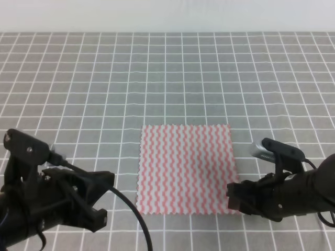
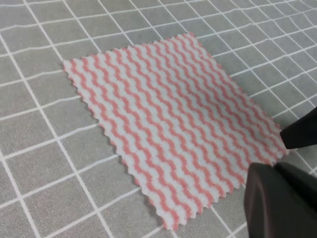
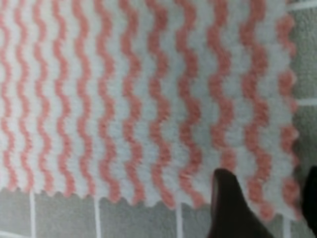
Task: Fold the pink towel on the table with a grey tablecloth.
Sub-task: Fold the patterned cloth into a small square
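Observation:
The pink towel [image 1: 186, 168] lies flat and unfolded on the table with a grey tablecloth [image 1: 167, 78], its zigzag stripes running front to back. My right gripper [image 1: 234, 196] is low at the towel's near right corner. In the right wrist view its two dark fingers [image 3: 224, 203] stand apart over that corner of the towel [image 3: 124, 99], so it is open and holds nothing. My left gripper [image 1: 103, 197] sits left of the towel's near left corner, apart from the cloth, with its jaws spread. The left wrist view shows the whole towel [image 2: 168, 124] and a dark blurred finger [image 2: 277, 201] at the lower right.
The white-gridded grey cloth [image 2: 44, 148] stretches on all sides of the towel, back to a pale wall [image 1: 167, 15]. A black cable [image 1: 137, 217] loops from the left arm near the towel's front left corner.

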### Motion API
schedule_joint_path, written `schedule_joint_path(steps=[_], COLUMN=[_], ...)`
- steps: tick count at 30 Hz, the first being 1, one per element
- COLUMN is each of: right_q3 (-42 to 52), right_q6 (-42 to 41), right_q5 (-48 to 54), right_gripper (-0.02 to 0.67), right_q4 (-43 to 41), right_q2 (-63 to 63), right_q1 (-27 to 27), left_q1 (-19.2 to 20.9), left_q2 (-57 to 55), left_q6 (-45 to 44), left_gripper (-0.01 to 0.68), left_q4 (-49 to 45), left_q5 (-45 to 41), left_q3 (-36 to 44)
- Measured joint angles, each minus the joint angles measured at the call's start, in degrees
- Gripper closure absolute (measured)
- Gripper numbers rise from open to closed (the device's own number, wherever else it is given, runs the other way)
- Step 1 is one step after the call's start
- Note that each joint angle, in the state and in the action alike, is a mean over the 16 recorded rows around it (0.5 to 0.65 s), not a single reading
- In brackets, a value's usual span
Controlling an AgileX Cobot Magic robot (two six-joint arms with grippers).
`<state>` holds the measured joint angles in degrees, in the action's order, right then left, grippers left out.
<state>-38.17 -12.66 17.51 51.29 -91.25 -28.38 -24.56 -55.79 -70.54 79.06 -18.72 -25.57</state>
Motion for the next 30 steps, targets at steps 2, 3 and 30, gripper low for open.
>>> schedule_joint_path(steps=[2, 3, 30], right_q3=[-0.3, -0.5, -3.3], right_q6=[-0.2, -0.3, -1.4], right_q5=[0.4, 0.6, 2.7], right_gripper=[0.350, 0.351, 0.658], right_q4=[0.2, 0.2, -0.7], right_q2=[-0.6, -0.9, -1.2], right_q1=[0.0, 0.0, 0.0], left_q1=[0.0, 0.0, 0.0], left_q2=[0.0, 0.0, 0.0], left_q6=[0.0, 0.0, -1.4], left_gripper=[0.676, 0.676, 0.676], left_q4=[0.0, 0.0, 0.0], left_q5=[0.0, 0.0, 0.2], left_q3=[0.0, 0.0, 0.0])
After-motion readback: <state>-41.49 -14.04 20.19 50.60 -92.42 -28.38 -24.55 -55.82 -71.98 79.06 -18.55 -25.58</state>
